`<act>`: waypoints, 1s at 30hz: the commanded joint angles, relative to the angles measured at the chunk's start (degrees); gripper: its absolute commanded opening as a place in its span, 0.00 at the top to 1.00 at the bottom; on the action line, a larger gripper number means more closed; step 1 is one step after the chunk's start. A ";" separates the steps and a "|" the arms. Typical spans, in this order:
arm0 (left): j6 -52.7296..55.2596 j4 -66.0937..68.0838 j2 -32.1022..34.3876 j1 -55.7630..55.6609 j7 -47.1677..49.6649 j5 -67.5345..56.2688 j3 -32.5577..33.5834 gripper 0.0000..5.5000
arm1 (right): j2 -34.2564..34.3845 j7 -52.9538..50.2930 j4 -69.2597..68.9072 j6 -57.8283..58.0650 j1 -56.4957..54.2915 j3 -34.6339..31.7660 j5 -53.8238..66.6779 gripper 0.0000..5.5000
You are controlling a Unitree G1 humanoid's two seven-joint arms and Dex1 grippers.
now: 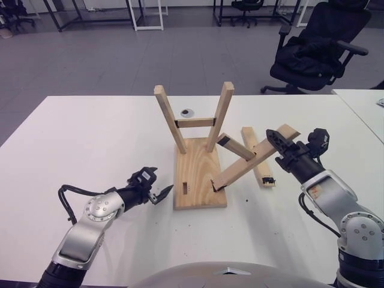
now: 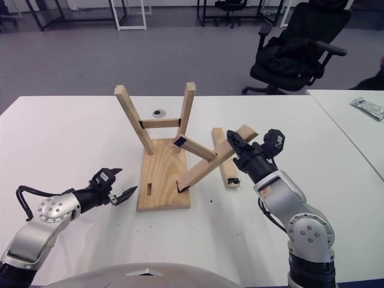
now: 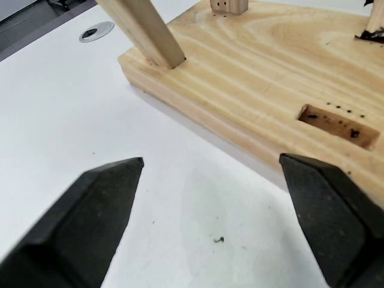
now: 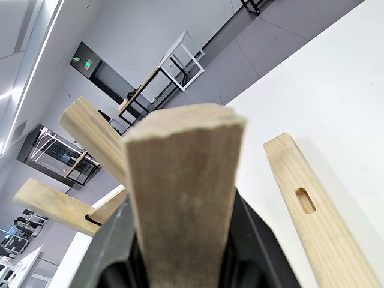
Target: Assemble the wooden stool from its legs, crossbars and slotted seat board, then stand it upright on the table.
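Progress half: leg pair [image 1: 221, 114] seated; your right claw [image 1: 281, 146] pinches third leg [image 1: 243, 168], left claw [image 1: 163, 195] spread; fourth leg [image 1: 264, 173] loose.

Pale bare-wood seat board [image 1: 201, 174], matt white table [image 1: 90, 144]

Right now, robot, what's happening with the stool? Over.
Left gripper open beside seat board. Right gripper shut on tilted leg, its end at the board. Spare leg on table beneath it.

Seat board [image 1: 201, 180] pale honey wood with wavy brown grain; each leg [image 1: 252, 162] plain pale wood; crossbar [image 1: 195, 123] pale, dark-ended; table [image 1: 90, 138] white; left gripper [image 3: 211, 159] and right gripper [image 1: 279, 147] black; chair [image 1: 312, 51] black; floor [image 1: 120, 60] grey.
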 commanded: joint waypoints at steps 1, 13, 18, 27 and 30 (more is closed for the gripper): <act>2.38 -0.95 -3.04 -2.83 -0.51 -2.67 -0.90 0.24 | -4.41 0.63 0.85 3.51 -1.50 3.63 -9.03 0.81; 5.10 3.32 -10.06 -9.18 1.21 -3.26 -3.40 0.24 | -4.84 9.75 2.81 1.04 -7.49 7.61 -26.78 0.80; 5.32 4.59 -9.59 -8.37 2.67 -1.22 -3.85 0.24 | -1.74 -1.42 -4.77 5.66 -4.62 6.54 -23.56 0.80; 6.08 5.71 -11.53 -9.87 4.94 0.52 -4.56 0.24 | -1.24 -12.19 -7.96 14.26 -3.11 8.42 -25.65 0.80; 5.88 6.24 -12.18 -10.34 5.60 1.18 -4.81 0.24 | -3.59 -7.46 -4.60 14.60 -4.25 11.22 -28.80 0.80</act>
